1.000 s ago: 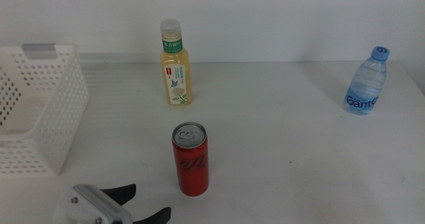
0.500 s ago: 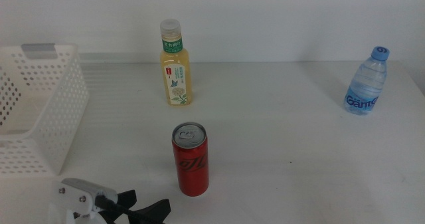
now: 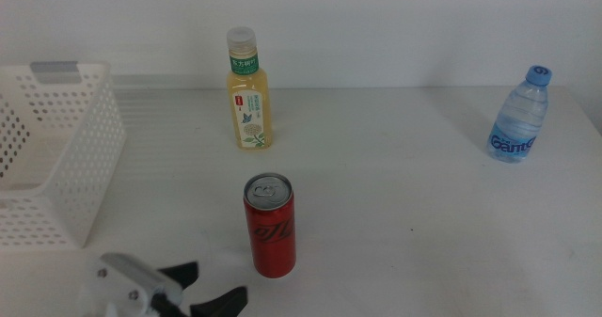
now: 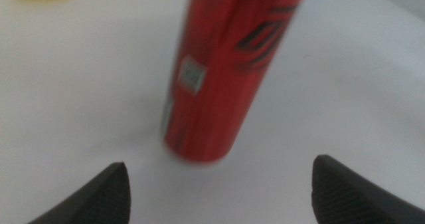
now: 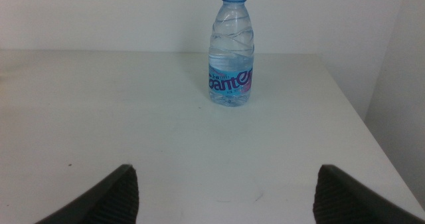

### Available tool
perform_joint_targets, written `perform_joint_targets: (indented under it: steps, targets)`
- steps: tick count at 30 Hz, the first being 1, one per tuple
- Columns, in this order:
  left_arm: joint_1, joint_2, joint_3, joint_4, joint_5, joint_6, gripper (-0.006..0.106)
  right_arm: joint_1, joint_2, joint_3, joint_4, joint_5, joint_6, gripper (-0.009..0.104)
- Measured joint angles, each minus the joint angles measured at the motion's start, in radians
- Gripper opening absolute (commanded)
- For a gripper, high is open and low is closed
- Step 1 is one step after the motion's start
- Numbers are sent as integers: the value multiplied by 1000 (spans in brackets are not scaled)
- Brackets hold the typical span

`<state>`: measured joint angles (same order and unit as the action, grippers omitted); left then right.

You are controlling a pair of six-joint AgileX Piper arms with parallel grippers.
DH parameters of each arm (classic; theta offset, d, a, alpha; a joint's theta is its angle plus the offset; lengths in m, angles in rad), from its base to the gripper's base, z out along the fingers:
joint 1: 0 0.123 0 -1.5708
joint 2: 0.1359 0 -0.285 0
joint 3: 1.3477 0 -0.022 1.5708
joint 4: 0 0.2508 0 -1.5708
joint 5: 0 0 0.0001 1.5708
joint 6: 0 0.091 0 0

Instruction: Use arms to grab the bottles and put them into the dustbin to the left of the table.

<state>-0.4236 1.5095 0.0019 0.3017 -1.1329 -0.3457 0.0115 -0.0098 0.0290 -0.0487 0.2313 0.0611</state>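
A tall red soda can (image 3: pixel 270 225) stands upright in the middle front of the white table (image 3: pixel 404 195). My left gripper (image 3: pixel 209 287) is open at the front edge, just left of the can and apart from it. In the left wrist view the can (image 4: pixel 226 71) fills the space ahead of the spread jaws. A yellow tea bottle (image 3: pixel 248 91) stands at the back. A clear water bottle (image 3: pixel 518 118) with a blue cap stands at the far right. My right gripper (image 5: pixel 226 191) is open, well short of the water bottle (image 5: pixel 231 48). The white perforated dustbin (image 3: pixel 56 152) sits at the left.
A pale wall runs behind the table. The table's right edge (image 5: pixel 372 137) lies close beside the water bottle. Bare tabletop stretches between the can and the water bottle.
My left gripper has stayed at the front edge near the can and its jaws have turned. The bottles, the can and the dustbin have not moved.
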Motion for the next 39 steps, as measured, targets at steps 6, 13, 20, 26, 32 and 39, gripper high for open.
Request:
perform_joint_targets:
  steps: [6, 13, 20, 26, 32, 39]
  targets:
    - [0, 0, -97, 28, -3, 1, 90, 0, 0, 0, 0, 0, 0, 75]
    - [0, 8, -184, 55, 66, -7, 90, 0, 0, 0, 0, 0, 0, 75]
    - [0, 115, -254, 108, 56, -23, 90, 0, 0, 0, 0, 0, 0, 75]
    - [0, 247, -320, 146, 0, -41, 90, 0, 0, 0, 0, 0, 0, 75]
    - [0, 334, -384, 173, -1, -49, 90, 0, 0, 0, 0, 0, 0, 75]
    - [0, 392, -465, 194, -3, -49, 90, 0, 0, 0, 0, 0, 0, 75]
